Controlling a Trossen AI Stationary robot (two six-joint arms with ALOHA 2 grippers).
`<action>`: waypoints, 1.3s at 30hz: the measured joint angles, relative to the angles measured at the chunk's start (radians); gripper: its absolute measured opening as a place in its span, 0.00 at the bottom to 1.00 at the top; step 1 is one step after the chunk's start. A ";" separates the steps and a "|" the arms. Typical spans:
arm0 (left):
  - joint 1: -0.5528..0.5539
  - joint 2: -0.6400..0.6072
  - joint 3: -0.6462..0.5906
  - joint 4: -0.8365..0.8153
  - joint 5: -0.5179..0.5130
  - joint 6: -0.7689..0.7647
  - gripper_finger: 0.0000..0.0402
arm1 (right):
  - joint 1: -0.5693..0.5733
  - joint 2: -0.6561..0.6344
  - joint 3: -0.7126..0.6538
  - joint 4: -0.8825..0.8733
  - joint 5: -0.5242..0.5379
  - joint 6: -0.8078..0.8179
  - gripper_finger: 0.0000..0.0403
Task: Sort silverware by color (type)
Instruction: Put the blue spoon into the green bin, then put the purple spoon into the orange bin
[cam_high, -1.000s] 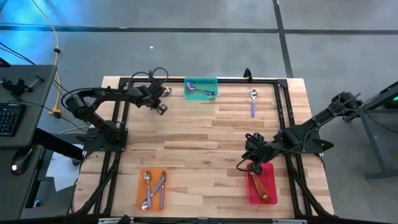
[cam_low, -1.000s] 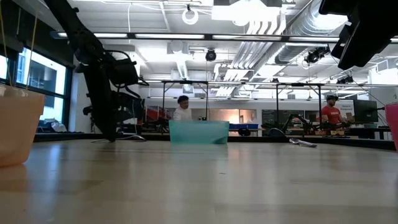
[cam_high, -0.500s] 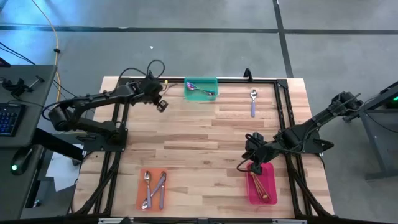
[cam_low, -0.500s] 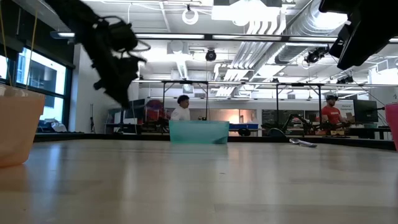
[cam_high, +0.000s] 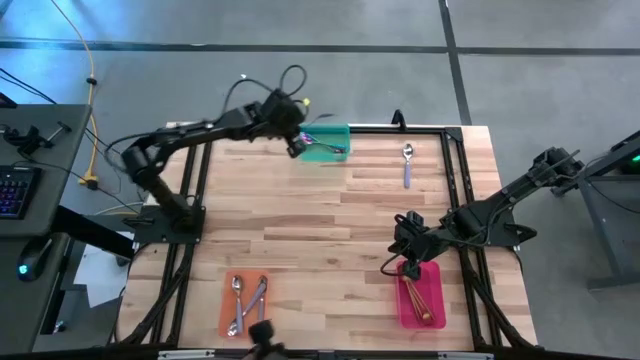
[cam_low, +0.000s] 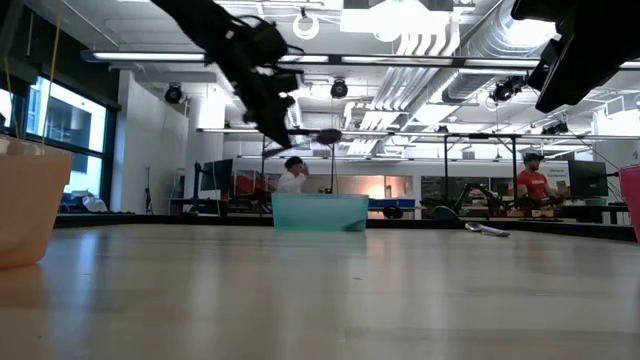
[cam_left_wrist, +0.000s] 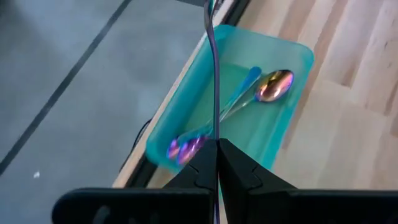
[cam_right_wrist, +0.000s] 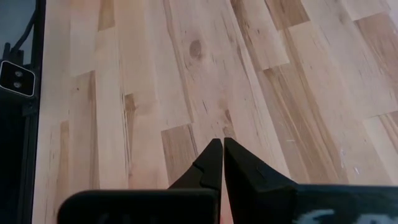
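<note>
My left gripper (cam_high: 297, 142) hangs above the left end of the green tray (cam_high: 338, 132), shut on an iridescent purple spoon (cam_low: 326, 135). Two more iridescent spoons (cam_left_wrist: 273, 84) lie in that tray (cam_left_wrist: 298, 68). A silver spoon with a lavender handle (cam_high: 407, 165) lies on the table near the far edge. My right gripper (cam_high: 409, 262) is shut on nothing and hovers by the far end of the pink tray (cam_high: 410, 312), which holds gold spoons. In the right wrist view its tips (cam_right_wrist: 221, 147) are over bare wood. My left gripper pinches the spoon's thin handle (cam_left_wrist: 215, 127) between its two fingers, with the handle running straight out along them. The spoon is lifted clear above the green tray. In the low view it sticks out about level, its purple bowl (cam_low: 328, 135) at the free end.
An orange tray (cam_high: 226, 318) at the near left holds several silver spoons with lavender handles. A black frame (cam_high: 440, 128) runs around the table's edges. Bare wood lies across the table's middle. People (cam_low: 292, 172) stand in the room beyond the far edge.
My left gripper has swung from the left part of the table near the far edge toward the right, reaching the green tray's left end, and has risen. The spoon's bowl now shows past its fingers in the low view. My right arm has kept still.
</note>
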 joint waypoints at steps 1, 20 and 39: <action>-0.002 0.040 0.031 -0.003 0.004 0.016 0.00 | 0.000 0.000 0.000 0.000 0.000 0.000 0.00; -0.008 0.331 0.153 -0.006 0.041 0.033 0.05 | -0.002 0.000 0.000 0.022 0.080 0.020 0.00; -0.124 -0.175 -0.439 0.592 0.181 -0.258 0.01 | -0.700 0.002 0.001 -0.230 0.300 0.214 0.36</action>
